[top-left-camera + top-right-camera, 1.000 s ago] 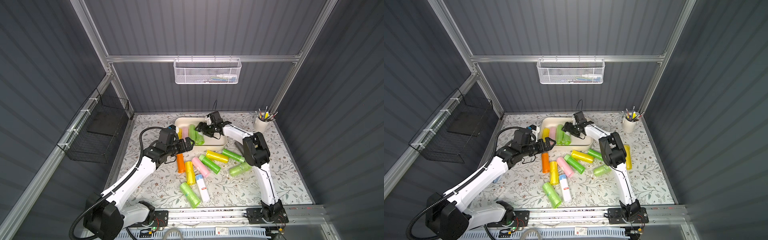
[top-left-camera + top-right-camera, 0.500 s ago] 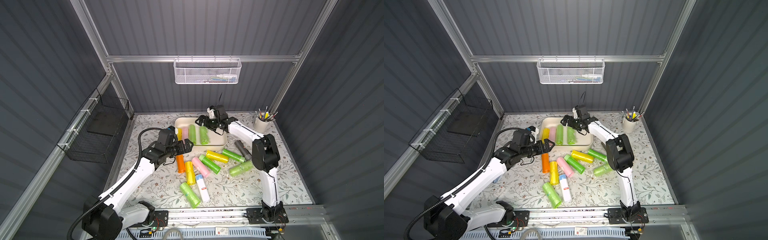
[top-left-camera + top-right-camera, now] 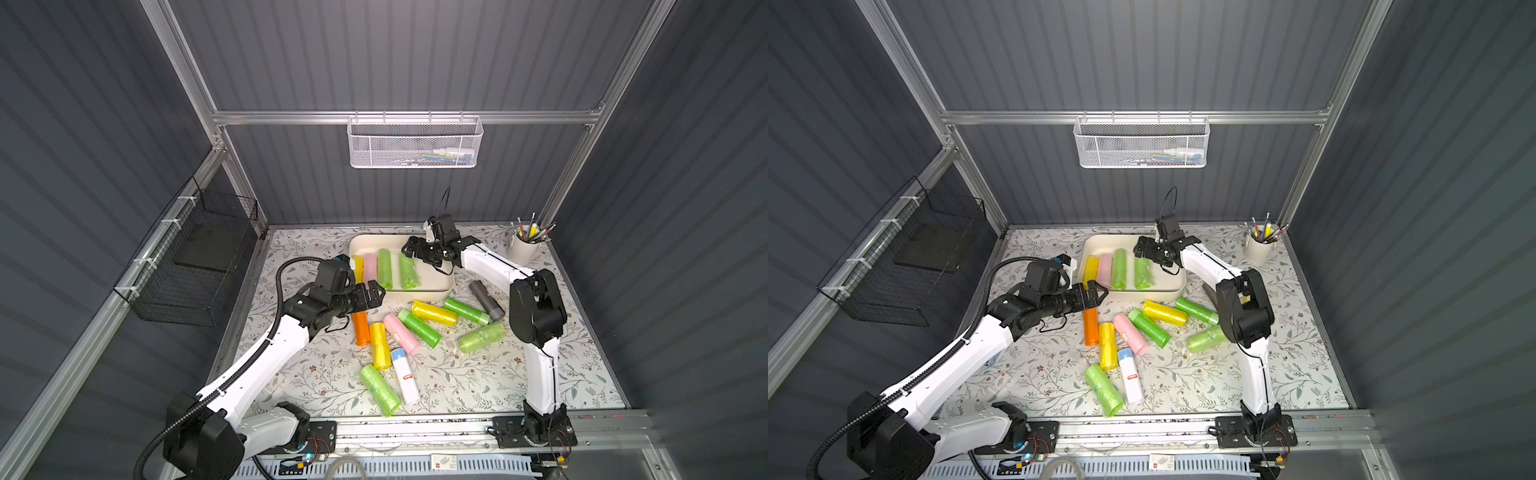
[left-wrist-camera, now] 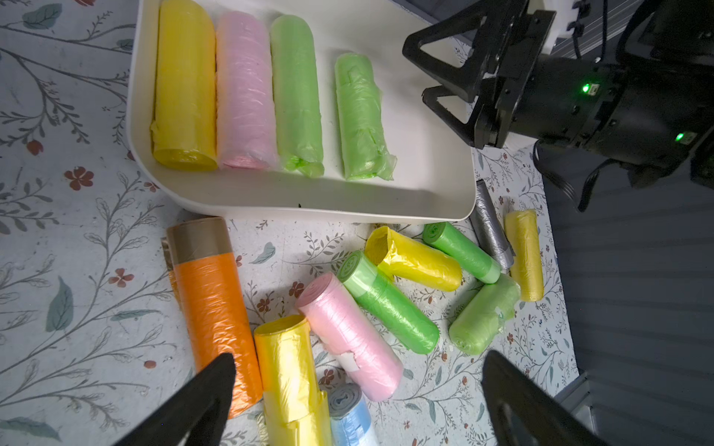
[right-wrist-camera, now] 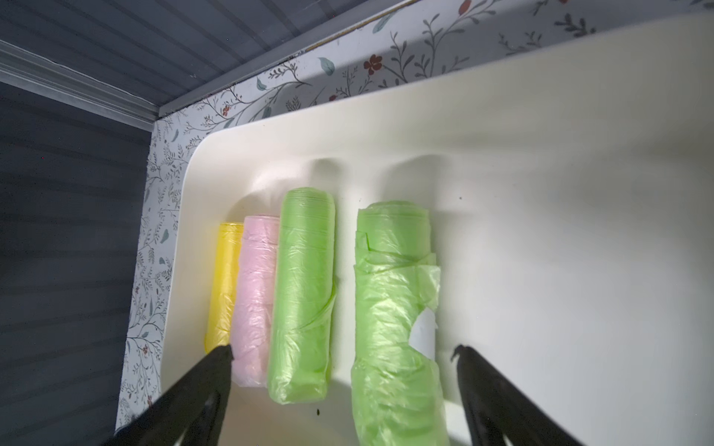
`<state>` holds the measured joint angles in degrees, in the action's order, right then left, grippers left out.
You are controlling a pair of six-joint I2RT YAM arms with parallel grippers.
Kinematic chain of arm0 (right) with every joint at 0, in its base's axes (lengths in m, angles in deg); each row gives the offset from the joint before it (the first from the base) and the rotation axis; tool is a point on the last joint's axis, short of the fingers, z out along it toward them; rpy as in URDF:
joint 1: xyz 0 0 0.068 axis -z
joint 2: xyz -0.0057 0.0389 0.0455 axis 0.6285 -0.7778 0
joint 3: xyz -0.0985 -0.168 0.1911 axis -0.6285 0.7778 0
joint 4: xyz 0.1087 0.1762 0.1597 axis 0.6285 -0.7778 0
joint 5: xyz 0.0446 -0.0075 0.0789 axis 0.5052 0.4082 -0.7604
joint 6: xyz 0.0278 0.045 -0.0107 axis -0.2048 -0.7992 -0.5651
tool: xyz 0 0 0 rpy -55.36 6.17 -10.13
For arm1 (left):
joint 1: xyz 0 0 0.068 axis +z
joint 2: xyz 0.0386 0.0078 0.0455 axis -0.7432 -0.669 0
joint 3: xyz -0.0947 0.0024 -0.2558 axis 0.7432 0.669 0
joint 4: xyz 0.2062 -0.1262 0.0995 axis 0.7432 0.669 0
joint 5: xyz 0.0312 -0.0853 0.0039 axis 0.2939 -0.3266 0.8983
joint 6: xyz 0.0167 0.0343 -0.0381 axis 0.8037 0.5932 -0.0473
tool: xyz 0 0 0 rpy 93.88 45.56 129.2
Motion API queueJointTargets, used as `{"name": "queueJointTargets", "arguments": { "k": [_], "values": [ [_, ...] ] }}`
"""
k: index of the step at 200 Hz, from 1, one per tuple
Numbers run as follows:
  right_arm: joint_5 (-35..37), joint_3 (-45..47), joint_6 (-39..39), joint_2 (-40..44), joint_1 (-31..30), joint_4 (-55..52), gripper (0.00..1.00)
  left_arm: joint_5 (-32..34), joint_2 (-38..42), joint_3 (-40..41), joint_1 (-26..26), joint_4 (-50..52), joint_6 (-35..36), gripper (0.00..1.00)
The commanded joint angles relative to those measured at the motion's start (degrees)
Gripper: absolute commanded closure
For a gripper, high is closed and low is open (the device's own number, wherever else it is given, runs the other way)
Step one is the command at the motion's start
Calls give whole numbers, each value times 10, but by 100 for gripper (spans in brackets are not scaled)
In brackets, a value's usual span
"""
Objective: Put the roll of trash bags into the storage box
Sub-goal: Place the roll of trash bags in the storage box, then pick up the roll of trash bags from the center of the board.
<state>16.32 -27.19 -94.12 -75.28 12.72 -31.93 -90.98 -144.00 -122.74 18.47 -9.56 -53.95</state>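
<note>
Four rolls already lie in the storage box (image 3: 428,294). A yellow roll (image 4: 185,85), a pink roll (image 4: 245,89) and a green roll (image 4: 295,92) are packed against one another, and a looser, crinkled green roll (image 4: 361,119) lies just beside them across a small gap. My right tool (image 5: 342,351) hovers over that last roll with its jaws spread wide and nothing in them. My left tool (image 4: 357,359) is also released and empty, hanging over the orange roll (image 4: 212,309) and its neighbours just in front of the box. I judge the task well begun but far from finished. Many rolls are still scattered on the tabletop (image 3: 457,382), among them the orange one, a grey roll (image 4: 488,228) and several yellow, pink and green ones. A second ago my right tool sat low over the middle of the box with the crinkled green roll right at its jaws. That roll now rests flat inside, and the tool has lifted back toward the far side. My left tool has hardly shifted.
</note>
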Motion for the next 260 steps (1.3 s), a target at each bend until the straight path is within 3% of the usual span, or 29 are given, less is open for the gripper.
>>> {"name": "queueJointTargets", "arguments": {
  "k": [1,33,90,146,181,260],
  "values": [
    [9,15,20,28,1,-19,11,20,-7,-16,3,25,13,0],
    [13,65,23,99,-1,-15,11,40,-8,-21,3,39,15,0],
    [43,186,22,279,-12,-9,1,79,10,-13,3,79,-2,0],
    [89,343,5,484,-27,-45,1,105,35,9,2,126,-50,0],
    [121,428,24,607,-31,-87,1,103,80,64,1,131,-83,0],
    [108,557,-8,728,-71,-127,1,50,119,116,-14,198,-102,0]
  ]
}}
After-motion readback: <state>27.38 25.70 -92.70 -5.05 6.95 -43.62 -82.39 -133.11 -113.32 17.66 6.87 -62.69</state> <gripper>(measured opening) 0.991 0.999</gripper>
